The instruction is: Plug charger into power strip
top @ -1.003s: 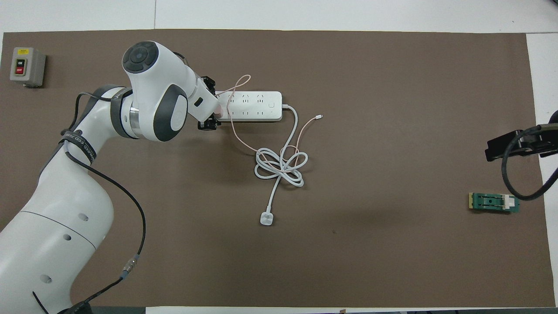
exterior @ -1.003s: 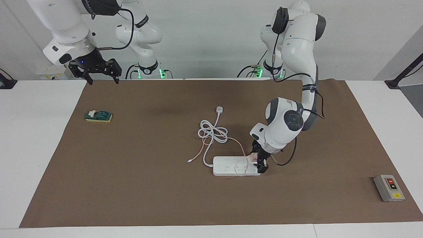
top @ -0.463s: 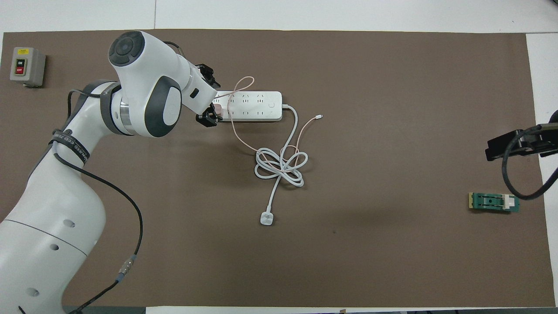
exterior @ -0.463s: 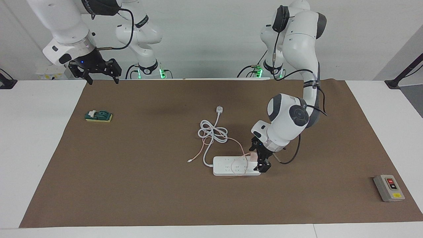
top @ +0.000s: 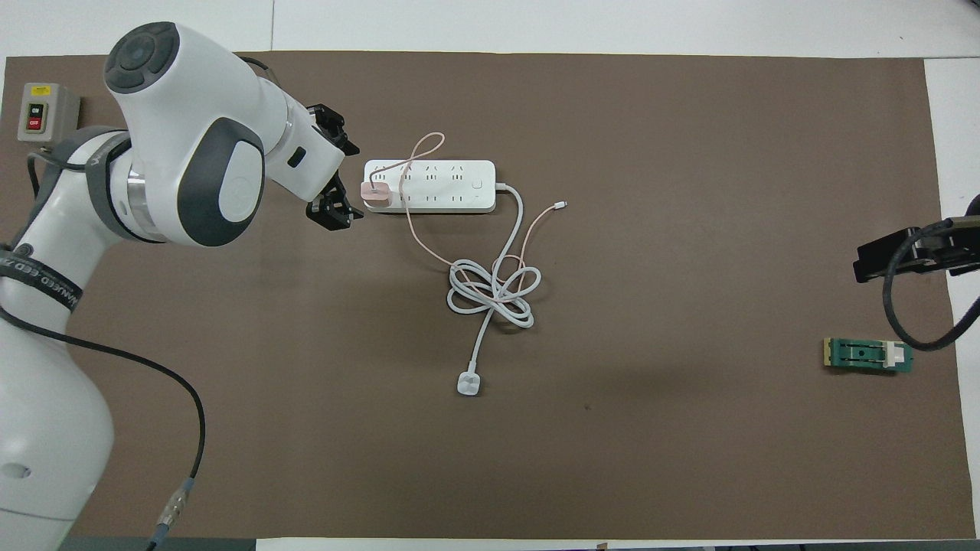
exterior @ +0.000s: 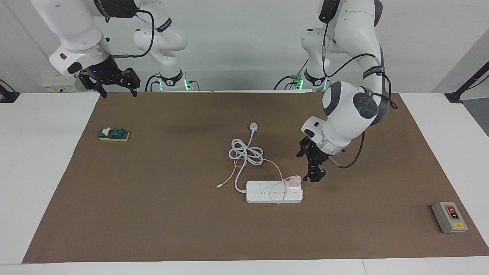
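Brown mat, charger (exterior: 294, 180) seemingly seated in power strip (exterior: 267, 196), left gripper (exterior: 311, 165) released above, right gripper (exterior: 114, 86) waiting, spread.

I count one power strip (exterior: 274, 192) with one thick white cord (exterior: 246, 154) and one white plug (exterior: 253, 126). There is one pink charger (exterior: 294, 180) with one thin pink cable (exterior: 233, 173). I see one grey button box (exterior: 449, 217), one green block (exterior: 114, 134), and one brown mat (exterior: 153, 214) on the counter (exterior: 34, 160).

We see the counter (exterior: 114, 214) from high across, facing the robots, and from above their end, looking down; both share the brown mat (top: 689, 459).
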`<state>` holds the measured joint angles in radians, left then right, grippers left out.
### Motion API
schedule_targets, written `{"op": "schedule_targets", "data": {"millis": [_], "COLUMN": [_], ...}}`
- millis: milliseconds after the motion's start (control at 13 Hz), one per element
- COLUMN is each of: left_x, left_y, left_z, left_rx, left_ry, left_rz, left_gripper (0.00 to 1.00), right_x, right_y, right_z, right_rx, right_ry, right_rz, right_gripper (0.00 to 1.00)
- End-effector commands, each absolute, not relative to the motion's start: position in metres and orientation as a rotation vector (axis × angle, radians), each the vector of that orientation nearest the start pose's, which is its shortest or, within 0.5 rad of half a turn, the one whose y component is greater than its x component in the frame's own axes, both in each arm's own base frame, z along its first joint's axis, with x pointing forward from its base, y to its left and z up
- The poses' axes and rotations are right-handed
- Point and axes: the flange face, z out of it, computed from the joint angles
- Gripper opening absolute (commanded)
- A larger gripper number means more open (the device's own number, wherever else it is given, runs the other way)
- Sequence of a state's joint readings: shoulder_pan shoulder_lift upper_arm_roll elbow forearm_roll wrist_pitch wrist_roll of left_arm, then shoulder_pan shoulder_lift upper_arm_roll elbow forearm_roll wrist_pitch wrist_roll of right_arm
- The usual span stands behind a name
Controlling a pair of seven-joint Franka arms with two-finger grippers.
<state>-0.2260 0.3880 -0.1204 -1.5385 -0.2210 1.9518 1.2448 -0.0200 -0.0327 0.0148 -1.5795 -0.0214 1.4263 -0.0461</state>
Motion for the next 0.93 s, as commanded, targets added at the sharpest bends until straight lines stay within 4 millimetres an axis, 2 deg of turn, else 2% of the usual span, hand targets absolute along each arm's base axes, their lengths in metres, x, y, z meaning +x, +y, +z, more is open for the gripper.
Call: {"op": "schedule_targets", "data": {"millis": [0,154,231,463,540,694,771,848], "left_x": [0.613,0.619,0.621,0.627,0.625,0.621,0.622,0.622], "left_y": [-0.197,-0.173,-0.154,-0.096,-0.086,-0.078,-0.076,-0.075], "left_z": [0.462,0.482,0.495,0.504,0.508,0.524,0.527,0.529], "left_rx": [-2.649,-2.678,-2.698,-2.784,-2.852,-2.919,-2.989,-3.015], "left_ry": [2.101,2.035,1.993,1.87,1.769,1.429,1.159,0.963], "left_rz": [-0.16,-0.202,-0.222,-0.204,-0.164,-0.109,-0.092,-0.086], "left_gripper": [1.0,1.0,1.0,1.0,1.0,1.0,1.0,1.0], "right_x": [0.526,0.526,0.526,0.526,0.526,0.526,0.526,0.526], "right_y": [-0.007,-0.009,-0.009,-0.007,-0.007,-0.008,-0.008,-0.007], "right_z": [0.629,0.629,0.629,0.629,0.629,0.629,0.629,0.629], "right_rx": [-3.14,-3.14,-3.14,-3.14,-3.14,-3.14,-3.14,-3.14], "right_ry": [-0.043,-0.04,-0.04,-0.04,-0.043,-0.038,-0.04,-0.045], "right_rz": [0.162,0.162,0.162,0.162,0.162,0.162,0.162,0.162], "right_gripper": [1.0,1.0,1.0,1.0,1.0,1.0,1.0,1.0]}}
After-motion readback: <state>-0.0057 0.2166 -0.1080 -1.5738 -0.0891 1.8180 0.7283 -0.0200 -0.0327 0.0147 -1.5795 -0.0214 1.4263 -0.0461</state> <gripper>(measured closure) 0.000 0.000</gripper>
